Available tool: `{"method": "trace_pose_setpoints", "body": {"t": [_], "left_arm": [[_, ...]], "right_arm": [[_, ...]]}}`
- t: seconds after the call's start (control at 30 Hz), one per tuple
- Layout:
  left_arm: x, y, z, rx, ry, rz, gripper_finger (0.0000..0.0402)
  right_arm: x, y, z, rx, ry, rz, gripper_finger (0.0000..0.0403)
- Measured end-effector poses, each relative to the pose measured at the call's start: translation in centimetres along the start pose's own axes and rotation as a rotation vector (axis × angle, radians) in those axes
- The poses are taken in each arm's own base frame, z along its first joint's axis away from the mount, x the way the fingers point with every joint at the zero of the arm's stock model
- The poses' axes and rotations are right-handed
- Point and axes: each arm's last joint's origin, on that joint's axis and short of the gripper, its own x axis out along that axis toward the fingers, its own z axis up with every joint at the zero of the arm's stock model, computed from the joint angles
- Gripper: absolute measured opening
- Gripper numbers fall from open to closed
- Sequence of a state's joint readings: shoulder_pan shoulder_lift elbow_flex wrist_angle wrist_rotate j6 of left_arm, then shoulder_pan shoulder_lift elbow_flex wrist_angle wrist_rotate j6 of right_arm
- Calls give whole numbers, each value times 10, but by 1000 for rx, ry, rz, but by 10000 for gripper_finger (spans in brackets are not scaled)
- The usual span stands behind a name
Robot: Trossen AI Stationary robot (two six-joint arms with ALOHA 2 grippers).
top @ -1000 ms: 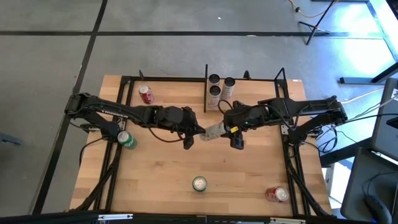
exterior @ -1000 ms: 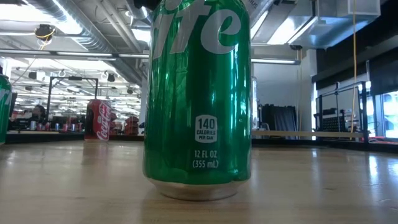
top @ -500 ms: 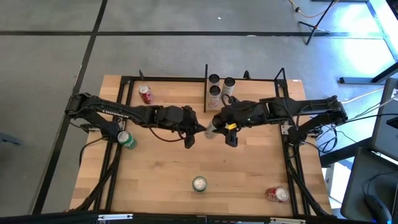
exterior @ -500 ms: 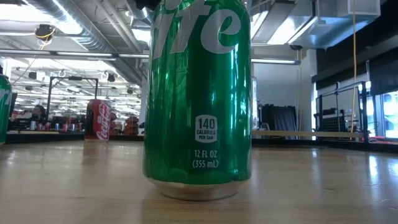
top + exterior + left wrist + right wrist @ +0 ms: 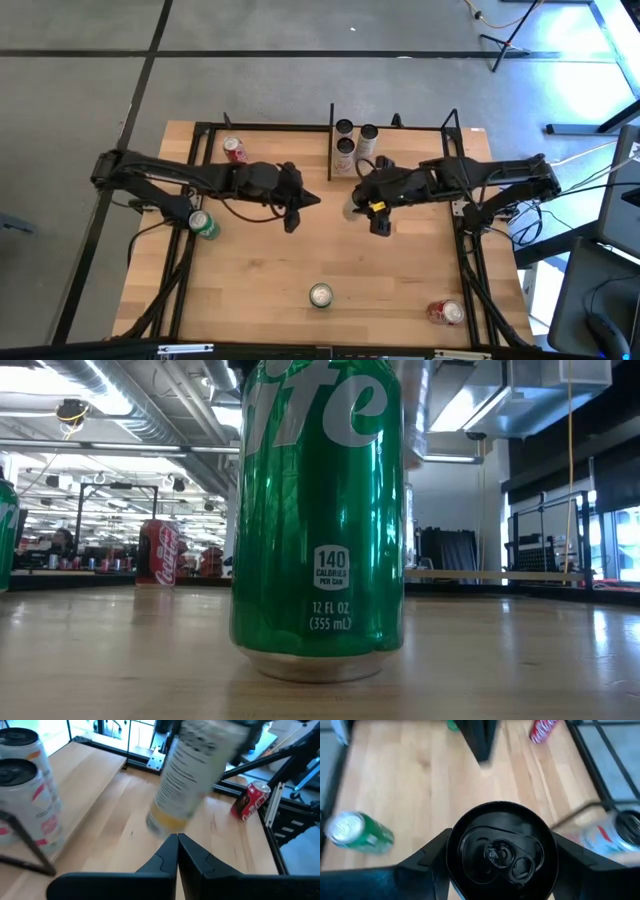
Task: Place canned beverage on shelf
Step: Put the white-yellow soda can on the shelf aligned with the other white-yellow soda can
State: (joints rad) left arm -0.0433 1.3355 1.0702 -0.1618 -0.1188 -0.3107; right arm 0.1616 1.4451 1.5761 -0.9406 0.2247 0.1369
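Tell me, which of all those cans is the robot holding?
The white can near the table's middle, clamped in the right gripper beside the shelf. The red and green cans elsewhere stand or lie free on the table; three white ones stand on the shelf.

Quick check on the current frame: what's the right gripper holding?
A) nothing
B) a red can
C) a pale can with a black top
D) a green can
C. The right wrist view shows the pale can with a black top clamped between the right gripper's dark fingers; the high view shows it at that gripper, near the light wooden shelf with black rods, not yet on it.
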Motion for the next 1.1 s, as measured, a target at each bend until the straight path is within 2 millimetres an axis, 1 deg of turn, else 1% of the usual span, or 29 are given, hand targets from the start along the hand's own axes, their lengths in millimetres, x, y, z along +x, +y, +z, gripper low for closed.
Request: {"method": "trace_pose_setpoints", "body": {"t": [0.1,0.2,0.4,0.6,0.73,0.87,1.1], "left_arm": [[-13,2,1,2,14,25,5],[-20,3,1,-12,22,49,5],[-20,0,1,-18,21,43,5],[-21,-4,-1,-16,23,34,5],[-21,-6,-1,-34,24,30,5],[-21,-7,-1,-35,24,27,5],[-21,-6,-1,-55,24,28,5]], "right_arm": [[-1,-6,-9,-46,84,-60,227],[1,-16,-11,-69,121,-91,227],[15,-53,-18,-82,177,-131,227],[34,-96,-26,-47,151,-82,228],[46,-121,-39,-19,153,-51,228],[55,-141,-52,2,143,-56,229],[61,-171,-66,64,93,-48,229]]}}
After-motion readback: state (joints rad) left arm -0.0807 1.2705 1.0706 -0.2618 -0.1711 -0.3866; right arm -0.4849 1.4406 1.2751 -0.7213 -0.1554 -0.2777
